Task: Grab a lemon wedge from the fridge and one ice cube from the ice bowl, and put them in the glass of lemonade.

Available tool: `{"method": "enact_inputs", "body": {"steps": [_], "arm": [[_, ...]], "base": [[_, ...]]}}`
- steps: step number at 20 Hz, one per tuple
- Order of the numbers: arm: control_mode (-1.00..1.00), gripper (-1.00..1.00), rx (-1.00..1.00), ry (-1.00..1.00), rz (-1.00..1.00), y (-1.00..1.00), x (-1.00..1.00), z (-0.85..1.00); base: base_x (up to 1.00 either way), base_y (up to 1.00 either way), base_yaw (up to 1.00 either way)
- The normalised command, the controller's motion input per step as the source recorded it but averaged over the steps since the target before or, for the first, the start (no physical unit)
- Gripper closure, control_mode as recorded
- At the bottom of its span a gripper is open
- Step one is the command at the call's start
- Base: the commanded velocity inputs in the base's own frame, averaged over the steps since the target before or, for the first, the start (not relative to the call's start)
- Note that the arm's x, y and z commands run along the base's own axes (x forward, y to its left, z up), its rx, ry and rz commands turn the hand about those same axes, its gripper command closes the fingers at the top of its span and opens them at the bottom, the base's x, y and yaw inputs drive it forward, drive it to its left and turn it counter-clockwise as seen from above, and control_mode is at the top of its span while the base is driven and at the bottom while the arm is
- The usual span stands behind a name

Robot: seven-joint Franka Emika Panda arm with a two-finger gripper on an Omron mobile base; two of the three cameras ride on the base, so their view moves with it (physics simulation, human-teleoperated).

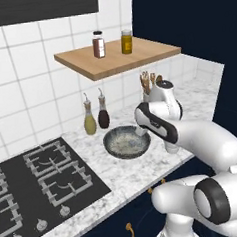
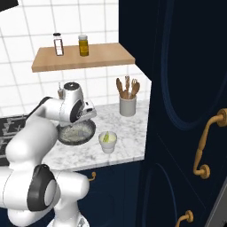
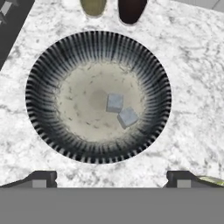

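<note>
The ice bowl (image 3: 43,65), dark and ribbed with a pale inside, lies straight below my hand on the marble counter. Two grey ice cubes (image 3: 115,103) rest touching near its middle. My gripper (image 3: 111,181) hangs open above the bowl's near rim, with nothing between its fingertips (image 3: 41,179). From the sides the gripper (image 2: 85,120) hovers just over the ice bowl (image 2: 76,133) (image 1: 126,141). The glass of lemonade (image 2: 107,142) stands right of the bowl, holding something yellow-green; I cannot tell whether that is the lemon wedge or only liquid. The fridge is out of view.
Two bottles (image 1: 90,121) stand behind the bowl by the tiled wall. A white utensil holder (image 2: 127,105) sits further back. A wooden shelf (image 1: 117,56) with two jars hangs overhead. The hob (image 1: 39,181) lies left, and tall navy cabinets (image 2: 186,111) stand on the right.
</note>
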Motion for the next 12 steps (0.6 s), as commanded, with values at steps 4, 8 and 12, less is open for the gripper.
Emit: {"method": "enact_inputs", "body": {"steps": [4, 8, 12], "arm": [[-1.00, -1.00, 0.00, 0.11, 0.00, 0.11, 0.02, -0.05], [-1.00, -1.00, 0.00, 0.10, 0.00, 0.09, 0.00, -0.06], [-1.00, -1.00, 0.00, 0.01, 0.00, 0.10, 0.00, -0.05]], "base": [[0.00, 0.00, 0.00], [0.00, 0.00, 0.00], [0.00, 0.00, 0.00]]}}
